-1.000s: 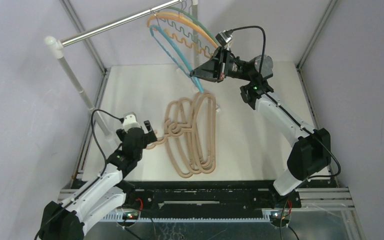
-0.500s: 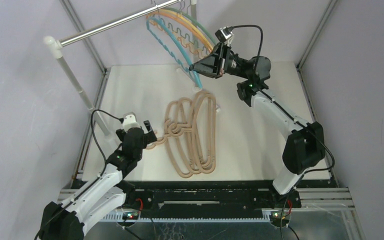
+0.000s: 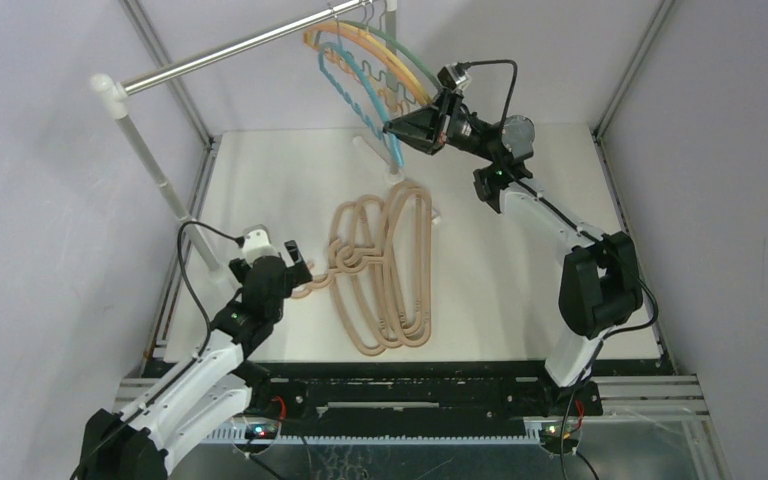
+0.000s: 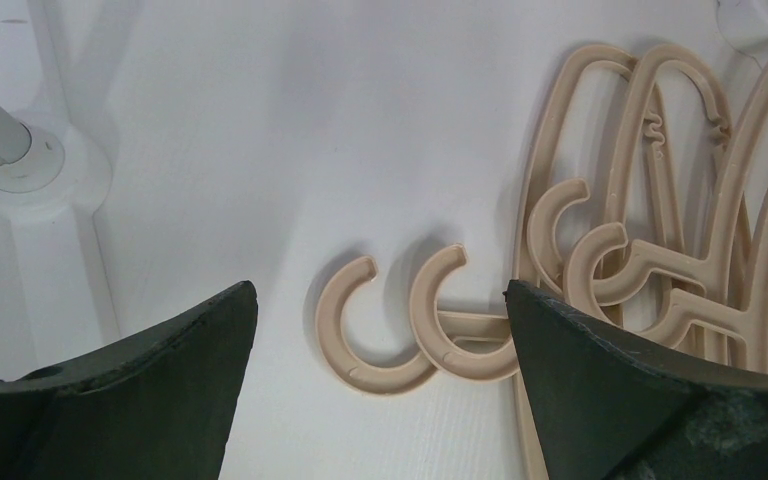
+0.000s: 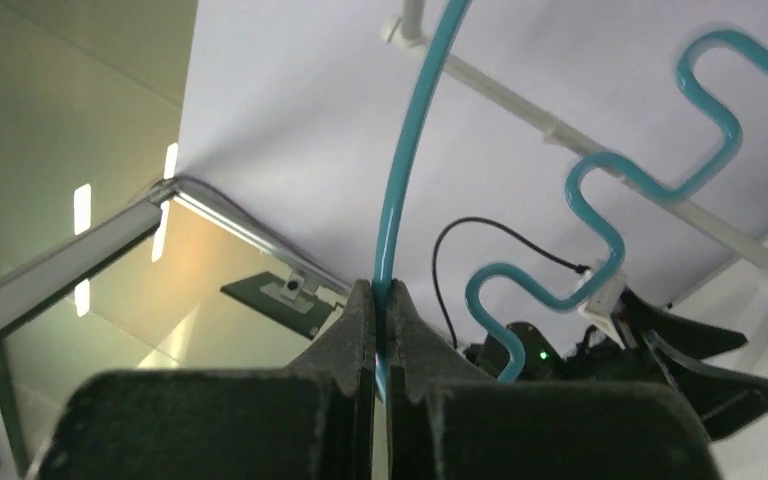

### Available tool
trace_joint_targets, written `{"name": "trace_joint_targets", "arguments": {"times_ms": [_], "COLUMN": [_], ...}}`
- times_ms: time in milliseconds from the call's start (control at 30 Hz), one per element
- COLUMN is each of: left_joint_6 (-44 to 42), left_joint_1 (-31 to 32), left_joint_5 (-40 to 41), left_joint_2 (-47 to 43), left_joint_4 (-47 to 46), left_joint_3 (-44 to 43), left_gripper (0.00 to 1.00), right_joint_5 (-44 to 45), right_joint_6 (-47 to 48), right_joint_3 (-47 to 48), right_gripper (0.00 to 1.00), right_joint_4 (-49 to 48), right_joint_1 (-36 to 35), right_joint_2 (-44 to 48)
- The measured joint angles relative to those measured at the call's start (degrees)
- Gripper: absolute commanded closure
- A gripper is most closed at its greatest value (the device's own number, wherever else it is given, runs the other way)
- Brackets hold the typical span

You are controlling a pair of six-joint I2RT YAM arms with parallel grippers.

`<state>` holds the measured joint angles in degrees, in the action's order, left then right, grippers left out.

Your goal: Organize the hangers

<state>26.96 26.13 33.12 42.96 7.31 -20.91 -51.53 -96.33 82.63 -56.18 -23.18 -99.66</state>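
Several thick beige hangers point(image 3: 385, 265) lie in a pile on the white table, their rounded hooks point(image 4: 400, 325) pointing left. My left gripper point(image 3: 300, 272) is open just left of those hooks, which lie between its fingers point(image 4: 140, 380) in the left wrist view. Thin orange, green and blue hangers point(image 3: 360, 60) hang from the silver rail point(image 3: 230, 48). My right gripper point(image 3: 392, 128) is shut on the blue hanger point(image 5: 400, 170), pinching its curved top arm near the lower end; its wavy notched bar point(image 5: 600, 200) shows beside it.
The rail rests on white poles point(image 3: 150, 160) with a round foot point(image 4: 20, 160) near my left gripper. Metal frame bars point(image 3: 625, 70) stand at the back corners. The table's near edge point(image 3: 410, 365) lies by the arm bases.
My right gripper has moved a little toward the back at about the same height, carrying the blue hanger's lower end with it. The left arm has barely moved.
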Motion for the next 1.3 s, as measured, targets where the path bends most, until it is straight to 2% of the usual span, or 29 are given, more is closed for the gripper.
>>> {"name": "trace_joint_targets", "arguments": {"times_ms": [167,200,267,367,467,567,767,933,1133,1300], "left_joint_6": [0.0,0.0,0.0,0.0,0.0,0.0,0.0,0.0,0.0,0.0], "left_joint_1": [0.0,0.0,0.0,0.0,0.0,0.0,0.0,0.0,0.0,0.0], "left_joint_5": [0.2,0.2,0.2,0.2,0.2,0.2,0.2,0.2,0.1,0.2], "left_joint_2": [0.3,0.4,0.7,0.8,0.8,0.8,0.8,0.8,0.9,1.3], "left_joint_4": [0.1,0.1,0.1,0.1,0.1,0.1,0.1,0.1,0.1,0.1], "left_joint_3": [0.0,0.0,0.0,0.0,0.0,0.0,0.0,0.0,0.0,0.0], "left_gripper": [0.0,0.01,0.01,0.01,0.01,0.01,0.01,0.01,0.01,0.01], "right_joint_5": [0.7,0.8,0.9,1.1,1.4,1.6,3.6,10.4,26.4,42.7], "right_joint_6": [2.6,2.9,3.6,5.5,7.9,11.9,24.0,38.9,57.7,70.6], "right_joint_3": [-1.7,-1.7,-1.7,-1.7,-2.0,-2.6,-2.8,-2.7,-2.6,-4.3], "right_gripper": [1.0,0.96,0.78,0.67,0.41,0.33,0.23,0.2,0.18,0.2], "right_joint_4": [2.2,2.3,2.8,4.7,7.3,10.8,23.3,41.0,61.8,75.8], "right_joint_1": [1.8,1.9,2.1,2.1,2.1,2.2,2.3,2.2,-1.2,-11.6], "right_joint_2": [0.1,0.2,0.5,0.9,2.0,4.1,11.5,19.6,26.4,30.9]}}
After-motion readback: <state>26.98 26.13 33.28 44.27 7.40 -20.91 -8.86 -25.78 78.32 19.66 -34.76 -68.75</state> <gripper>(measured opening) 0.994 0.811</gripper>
